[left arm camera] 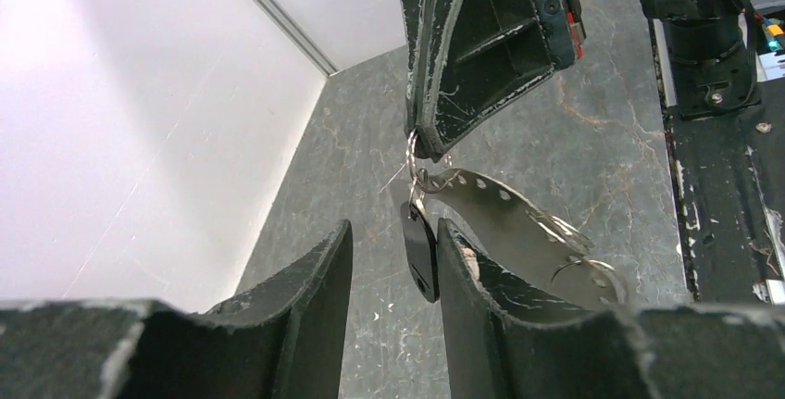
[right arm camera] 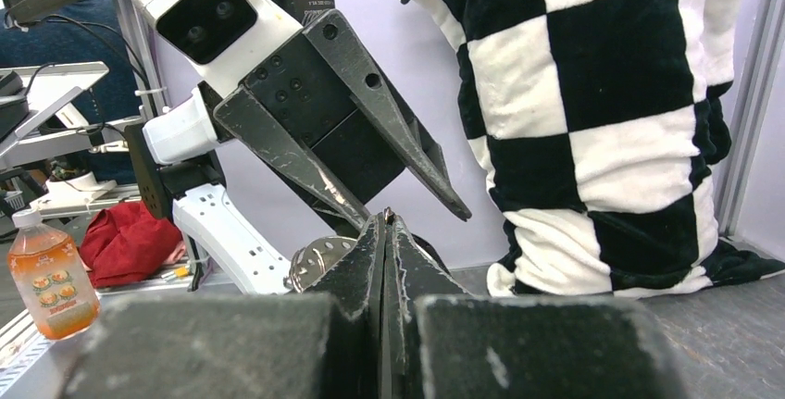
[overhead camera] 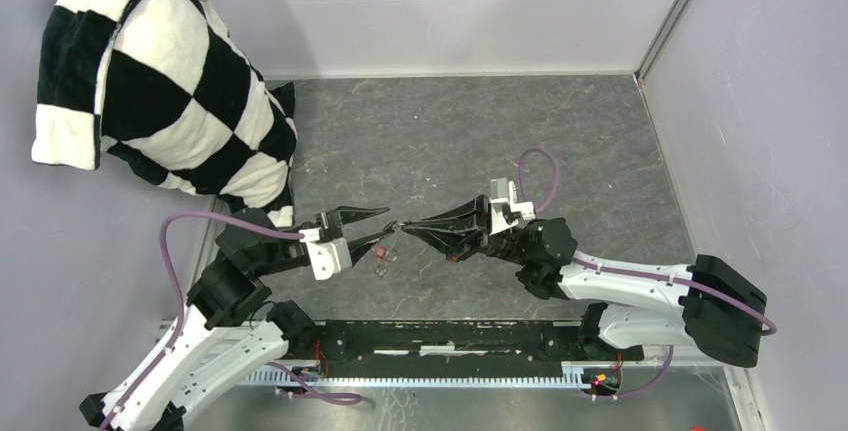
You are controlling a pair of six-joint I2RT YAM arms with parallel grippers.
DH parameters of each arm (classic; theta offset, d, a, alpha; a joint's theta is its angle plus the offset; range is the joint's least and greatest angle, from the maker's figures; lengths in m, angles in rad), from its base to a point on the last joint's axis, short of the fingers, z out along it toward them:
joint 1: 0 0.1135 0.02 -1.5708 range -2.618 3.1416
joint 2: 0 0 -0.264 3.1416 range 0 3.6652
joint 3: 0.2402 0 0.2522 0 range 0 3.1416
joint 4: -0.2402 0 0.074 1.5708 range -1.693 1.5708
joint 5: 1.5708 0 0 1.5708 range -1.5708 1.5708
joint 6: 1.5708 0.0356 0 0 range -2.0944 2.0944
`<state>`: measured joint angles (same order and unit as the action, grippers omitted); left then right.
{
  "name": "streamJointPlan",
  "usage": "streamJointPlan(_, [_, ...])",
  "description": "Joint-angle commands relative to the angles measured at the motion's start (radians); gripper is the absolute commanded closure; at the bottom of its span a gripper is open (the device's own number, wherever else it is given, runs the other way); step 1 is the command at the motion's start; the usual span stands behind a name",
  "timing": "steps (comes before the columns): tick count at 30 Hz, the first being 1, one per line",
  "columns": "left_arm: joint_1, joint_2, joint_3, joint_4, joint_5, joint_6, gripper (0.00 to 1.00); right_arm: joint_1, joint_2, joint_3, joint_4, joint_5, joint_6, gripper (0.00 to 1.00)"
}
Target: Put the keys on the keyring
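My right gripper (overhead camera: 403,224) (right arm camera: 387,220) is shut, pinching a thin silvery ring of the keyring (left arm camera: 414,154) at its very tip, above the table. A perforated silvery band of the keyring (left arm camera: 504,205) (right arm camera: 315,265) trails off from there. The black-headed key (left arm camera: 421,251) hangs from the pinched ring. It dangles between the fingers of my open left gripper (left arm camera: 395,228) (overhead camera: 385,223), close against the right-hand finger (left arm camera: 463,269), with a gap to the other. A reddish key tag (overhead camera: 380,250) shows just below the two gripper tips; I cannot tell whether it hangs or lies.
A black-and-white checkered pillow (overhead camera: 170,81) (right arm camera: 602,93) leans in the back left corner. White walls close the grey table (overhead camera: 480,141) at the back and right. The arms' black base rail (overhead camera: 450,336) runs along the near edge.
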<state>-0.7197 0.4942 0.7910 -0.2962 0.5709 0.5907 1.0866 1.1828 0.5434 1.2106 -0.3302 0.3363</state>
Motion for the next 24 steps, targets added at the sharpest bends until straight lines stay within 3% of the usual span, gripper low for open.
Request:
streamJointPlan(1, [-0.001, 0.026, 0.003, 0.073, 0.008, -0.041, 0.56, 0.007, -0.007, 0.016, 0.091, 0.004, 0.012, 1.0])
streamJointPlan(8, [-0.001, 0.027, -0.009, 0.072, 0.039, -0.012, 0.75, 0.007, -0.014, 0.007, 0.086, 0.005, 0.015, 1.0])
streamJointPlan(13, [-0.001, -0.011, -0.034, 0.027, 0.094, 0.101, 0.84, 0.009, -0.022, -0.007, 0.106, 0.031, 0.012, 1.0])
streamJointPlan(18, [-0.001, -0.092, -0.103, 0.02, 0.166, 0.316, 0.83, 0.014, -0.021, -0.011, 0.11, 0.036, 0.016, 1.0])
streamJointPlan(24, [-0.001, -0.058, -0.096, -0.088, 0.182, 0.666, 0.84, 0.018, 0.009, -0.009, 0.156, 0.028, 0.057, 1.0])
